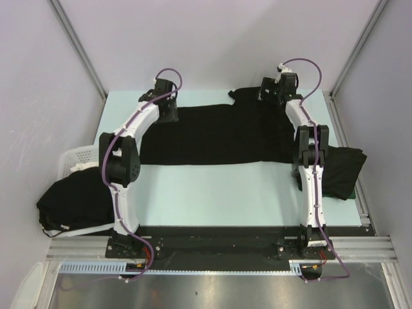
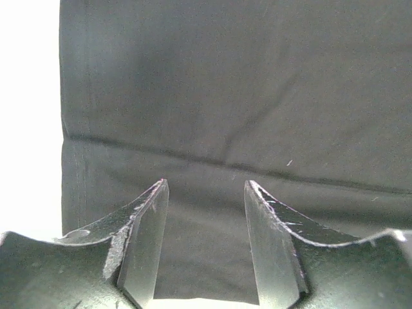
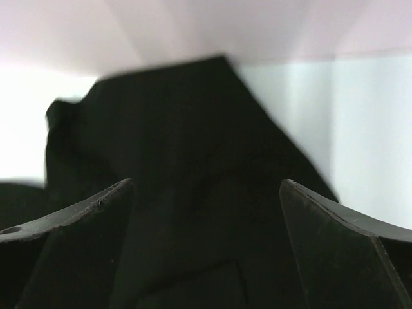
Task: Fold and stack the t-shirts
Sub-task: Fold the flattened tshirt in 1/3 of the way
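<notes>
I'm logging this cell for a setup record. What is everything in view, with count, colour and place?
spread t-shirt: one, black, flat across the far middle of the table
heaped t-shirts: count unclear, black, in the basket at the left
t-shirt pile: count unclear, black, at the table's right edge
basket: one, white, slotted, at the table's left edge
table: one, pale blue-green, under everything
rail: one, silver, along the near edge
left arm: one, white and black, purple cable, reaching to the far left
right arm: one, white and black, purple cable, reaching to the far right
left gripper: one, black, open, over the spread t-shirt's left end
right gripper: one, black, open, over its right end
</notes>
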`<move>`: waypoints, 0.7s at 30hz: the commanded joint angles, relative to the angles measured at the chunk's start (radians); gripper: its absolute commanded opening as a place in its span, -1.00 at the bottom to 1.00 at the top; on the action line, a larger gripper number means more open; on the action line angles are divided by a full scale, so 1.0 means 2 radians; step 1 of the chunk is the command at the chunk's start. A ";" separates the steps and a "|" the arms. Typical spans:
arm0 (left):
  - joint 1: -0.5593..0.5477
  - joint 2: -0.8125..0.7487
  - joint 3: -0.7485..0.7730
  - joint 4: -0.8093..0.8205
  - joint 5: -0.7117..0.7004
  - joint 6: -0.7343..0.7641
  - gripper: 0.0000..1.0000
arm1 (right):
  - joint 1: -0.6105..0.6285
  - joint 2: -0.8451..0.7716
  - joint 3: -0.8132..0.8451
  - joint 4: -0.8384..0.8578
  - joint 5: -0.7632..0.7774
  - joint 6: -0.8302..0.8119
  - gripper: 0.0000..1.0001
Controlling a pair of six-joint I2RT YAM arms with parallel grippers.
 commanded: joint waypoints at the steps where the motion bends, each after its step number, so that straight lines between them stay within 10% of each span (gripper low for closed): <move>1: -0.002 -0.038 -0.069 -0.004 0.009 -0.012 0.11 | 0.004 -0.121 -0.035 -0.044 -0.012 0.002 0.99; 12: -0.015 -0.150 -0.226 0.034 0.027 -0.008 -0.14 | 0.049 -0.292 -0.194 -0.184 0.024 -0.041 0.92; 15: -0.015 -0.173 -0.240 0.035 0.022 -0.008 -0.15 | 0.056 -0.328 -0.252 -0.208 0.022 -0.036 0.47; 18: -0.015 -0.191 -0.246 0.034 0.019 -0.006 -0.16 | 0.059 -0.356 -0.311 -0.227 0.009 -0.023 -0.45; 21: -0.015 -0.203 -0.263 0.034 0.020 -0.008 -0.33 | 0.063 -0.383 -0.365 -0.233 0.016 -0.019 -0.68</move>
